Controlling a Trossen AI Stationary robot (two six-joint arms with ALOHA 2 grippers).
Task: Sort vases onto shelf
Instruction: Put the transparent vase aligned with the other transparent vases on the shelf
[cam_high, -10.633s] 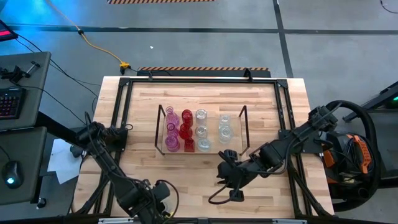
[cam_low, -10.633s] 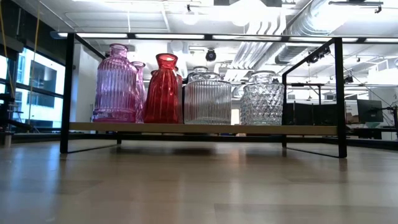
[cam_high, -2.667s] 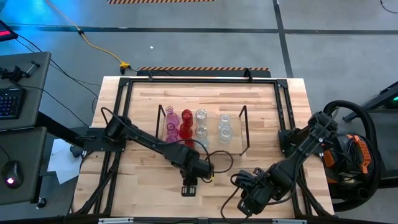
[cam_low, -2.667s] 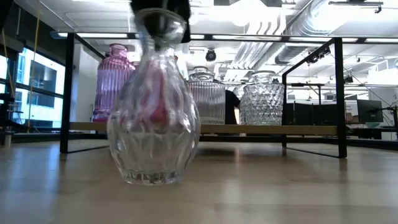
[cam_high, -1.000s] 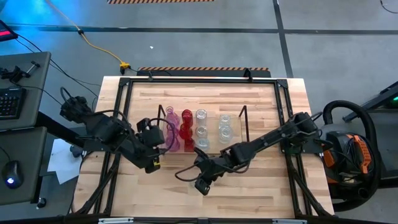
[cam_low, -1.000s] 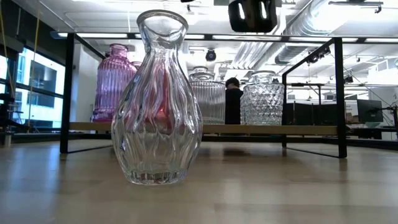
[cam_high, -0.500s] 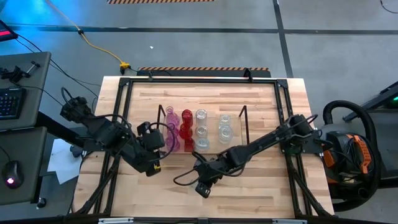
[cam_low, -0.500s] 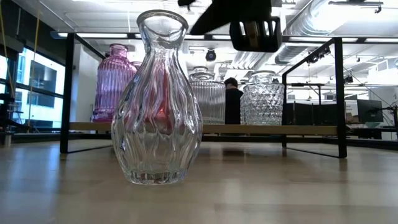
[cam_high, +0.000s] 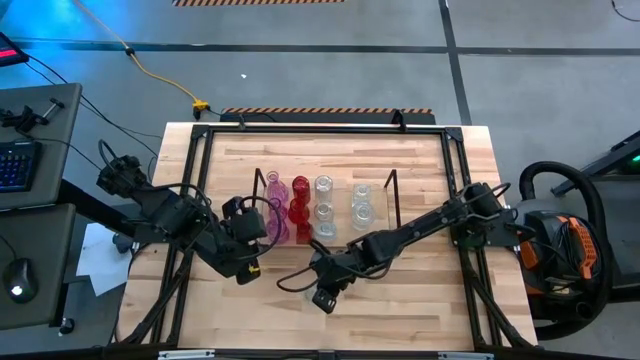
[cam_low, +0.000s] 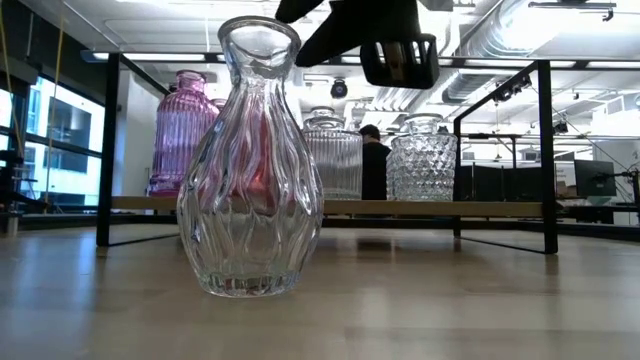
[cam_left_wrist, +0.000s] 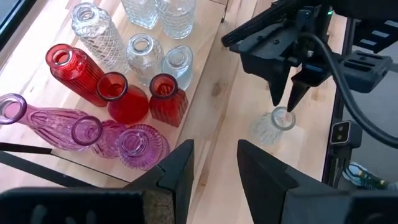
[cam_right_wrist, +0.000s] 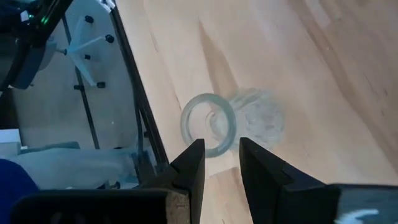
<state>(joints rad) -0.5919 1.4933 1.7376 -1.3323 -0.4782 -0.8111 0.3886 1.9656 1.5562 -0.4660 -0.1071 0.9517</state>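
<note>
A clear ribbed vase (cam_low: 250, 160) stands upright on its base on the tabletop, near the table's near edge. It also shows in the left wrist view (cam_left_wrist: 272, 124) and the right wrist view (cam_right_wrist: 214, 124). My right gripper (cam_left_wrist: 285, 102) (cam_right_wrist: 221, 155) (cam_high: 318, 283) is open, fingers pointing down close over the vase's mouth. My left gripper (cam_left_wrist: 214, 165) (cam_high: 243, 262) is open and holds nothing, left of the shelf (cam_high: 340, 218). On the shelf stand pink vases (cam_left_wrist: 118, 140), red vases (cam_left_wrist: 121, 99) and clear vases (cam_left_wrist: 152, 53).
A black metal frame (cam_high: 455, 180) runs around the tabletop. The shelf's dark wire ends (cam_high: 257, 210) (cam_high: 393, 205) rise beside the vases. Cables trail from both arms. A person (cam_low: 375, 165) stands far behind the table. Bare wood lies right of the shelf.
My right gripper has come down and moved toward the table's left, closing in on the clear vase's mouth, and has stayed open. The clear vase has come to stand on the tabletop.
</note>
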